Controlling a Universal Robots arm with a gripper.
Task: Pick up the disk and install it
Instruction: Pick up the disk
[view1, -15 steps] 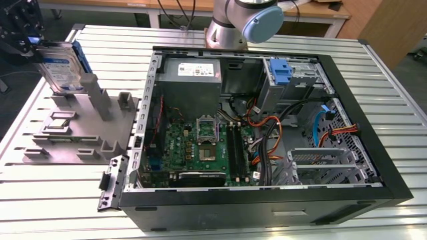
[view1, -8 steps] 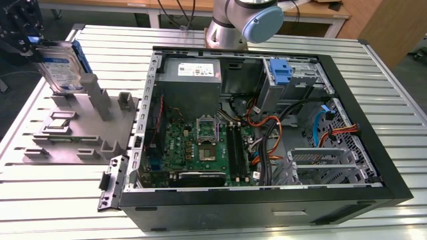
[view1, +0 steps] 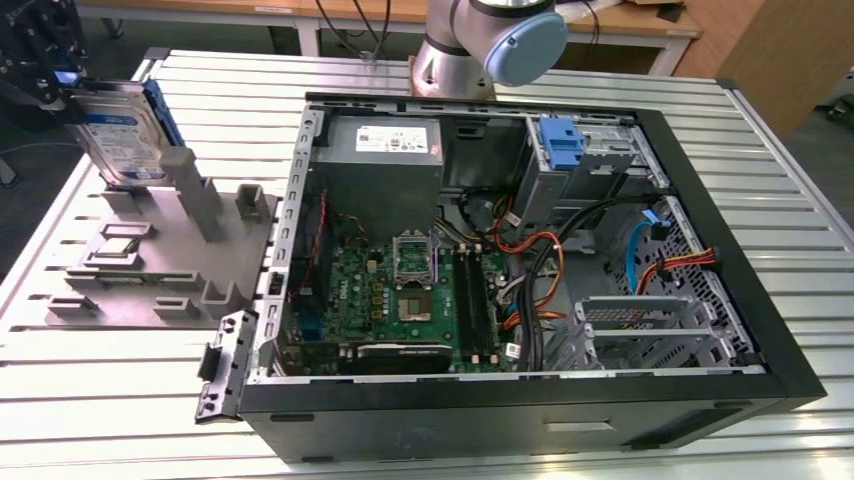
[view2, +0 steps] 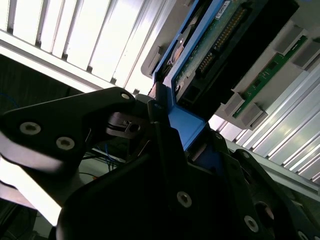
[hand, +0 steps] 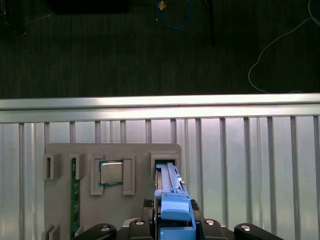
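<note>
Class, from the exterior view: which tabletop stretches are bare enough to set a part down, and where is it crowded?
Bare: the table on the exterior view's right of the computer case; the strip in front of the grey holder. Crowded: the case's cabled inside, and the holder, where the gripper grips the disk.

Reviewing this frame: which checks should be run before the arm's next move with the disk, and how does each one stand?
1. Gripper clamped on the disk: ok, it is shut on the blue bracket edge in the second wrist view.
2. Disk upright above the grey holder: ok.
3. Disk clear of the holder's slot: cannot tell.
4. Computer case open: ok, its inside is exposed.
5. Cables out of the way: cannot tell; orange and black ones cross the inside of the case.
</note>
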